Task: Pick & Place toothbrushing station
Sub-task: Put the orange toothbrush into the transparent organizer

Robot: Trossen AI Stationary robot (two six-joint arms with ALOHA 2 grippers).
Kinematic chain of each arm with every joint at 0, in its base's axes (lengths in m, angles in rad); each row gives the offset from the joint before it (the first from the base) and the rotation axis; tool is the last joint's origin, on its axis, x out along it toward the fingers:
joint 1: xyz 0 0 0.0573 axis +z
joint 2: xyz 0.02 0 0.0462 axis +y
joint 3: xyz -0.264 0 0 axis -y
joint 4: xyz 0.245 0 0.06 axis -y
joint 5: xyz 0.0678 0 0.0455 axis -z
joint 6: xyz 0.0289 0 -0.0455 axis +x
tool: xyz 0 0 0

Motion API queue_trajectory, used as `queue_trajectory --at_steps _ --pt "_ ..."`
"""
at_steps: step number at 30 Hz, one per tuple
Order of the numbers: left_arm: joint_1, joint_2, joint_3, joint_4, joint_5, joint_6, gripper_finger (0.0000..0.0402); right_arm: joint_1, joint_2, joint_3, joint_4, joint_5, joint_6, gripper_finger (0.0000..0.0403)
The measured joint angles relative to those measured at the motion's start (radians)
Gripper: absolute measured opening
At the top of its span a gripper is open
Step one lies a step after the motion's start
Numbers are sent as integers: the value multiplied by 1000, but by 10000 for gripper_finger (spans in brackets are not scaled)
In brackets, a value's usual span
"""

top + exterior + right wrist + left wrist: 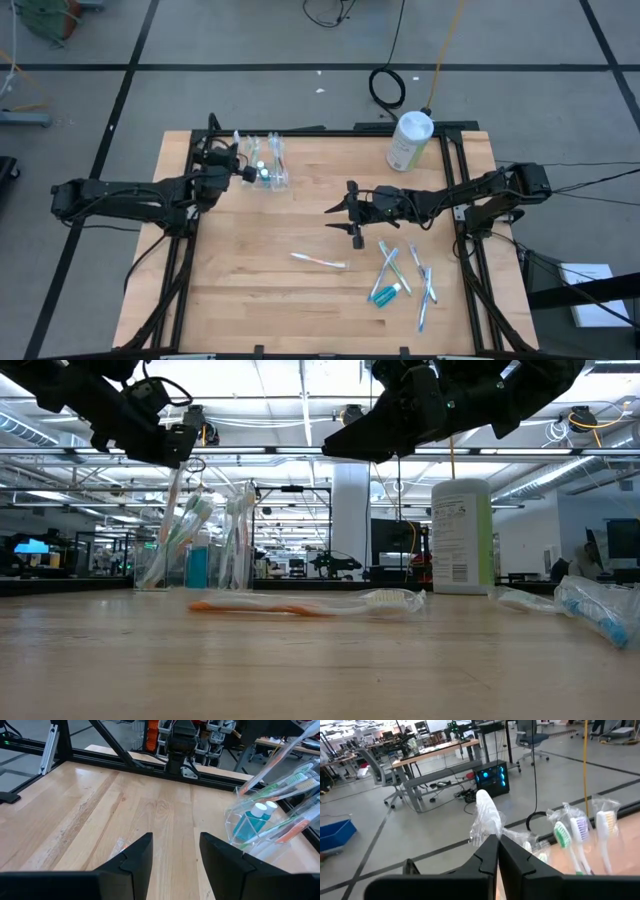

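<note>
Small clear plastic cup (pixel 268 170) of pale toothbrushes and blue toothpaste tubes is standing at the wooden table's (pixel 250 290) far left area. Left gripper (pixel 243 172) is hovering just beside it, fingers pinching a plastic-wrapped toothbrush (pixel 487 817). Right gripper (pixel 345 215) is hanging mid-table, fingers apart, holding nothing. Wrapped orange-handled toothbrush (pixel 318 261) is lying near centre; loose wrapped toothbrushes and a tube lying right. White canister with green label (pixel 409 141) is standing far right.

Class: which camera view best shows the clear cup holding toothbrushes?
The right wrist view: the clear cup is near, showing brushes and blue tubes inside. The low view shows it side-on and distant; the high view, tiny from above; the left wrist view, only brush heads.
</note>
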Motion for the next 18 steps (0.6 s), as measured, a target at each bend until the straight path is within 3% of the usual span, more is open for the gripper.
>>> queue_trajectory --at_steps 12,18 --pt "4 0 0 62 -64 63 14 0 0 0 -4 0 0 155" --pt "5 0 0 -44 22 -48 7 0 0 0 -4 0 0 155"
